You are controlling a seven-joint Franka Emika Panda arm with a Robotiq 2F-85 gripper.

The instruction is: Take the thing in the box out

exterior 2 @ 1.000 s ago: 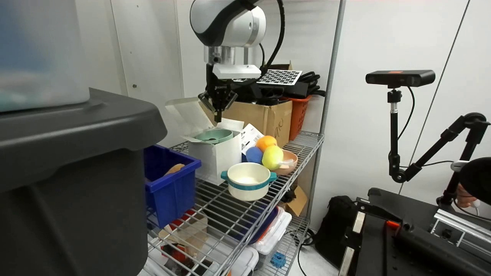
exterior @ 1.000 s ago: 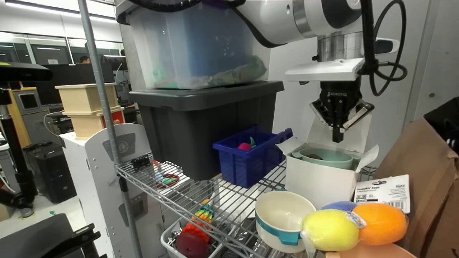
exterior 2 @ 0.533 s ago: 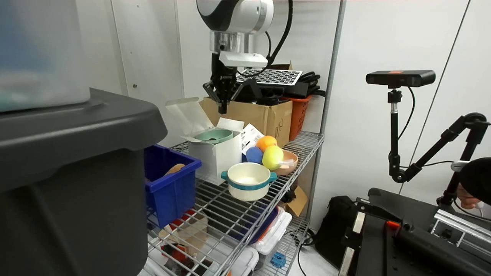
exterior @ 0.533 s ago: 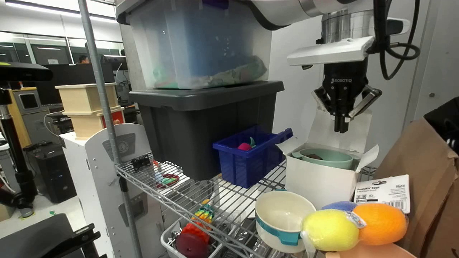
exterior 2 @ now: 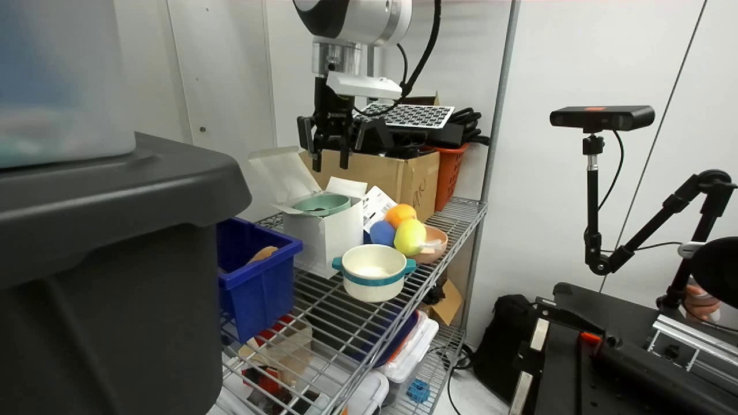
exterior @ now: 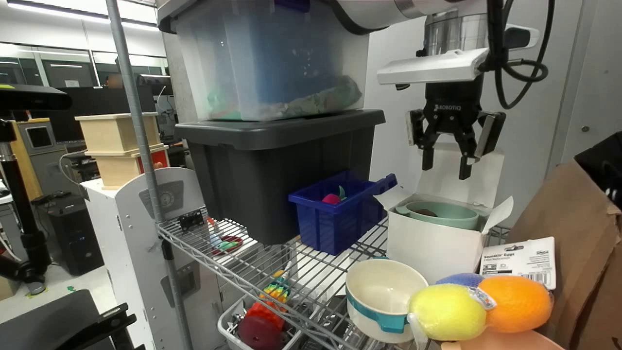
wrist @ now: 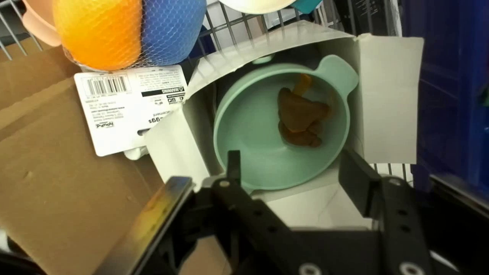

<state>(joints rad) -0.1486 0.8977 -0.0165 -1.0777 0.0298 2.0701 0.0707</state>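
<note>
The white box (exterior: 432,248) stands on the wire shelf, its lid flap raised at the back and side flaps spread. A pale green bowl (wrist: 256,164) with small handles fills its top. In that bowl lies the thing (wrist: 300,112), a dark reddish-brown lump, against the side toward the blue bin; a short orange piece shows beside it. Only a bit of the thing (exterior: 426,212) peeks over the rim in an exterior view. My gripper (exterior: 446,169) hangs above the box, pointing down, jaws apart with nothing between them. In the wrist view, its fingers (wrist: 233,164) appear over the bowl's near part.
A blue bin (exterior: 335,223) and a dark grey tote (exterior: 277,180) stand beside the box. Before it are a cream pot (exterior 2: 375,271) with teal handles and yellow (exterior: 447,311) and orange (exterior: 517,304) toy eggs. A brown cardboard box (wrist: 76,183) is on its other side.
My gripper has opened from shut. It has risen further above the box over the last second. The box, bowl and thing have stayed put.
</note>
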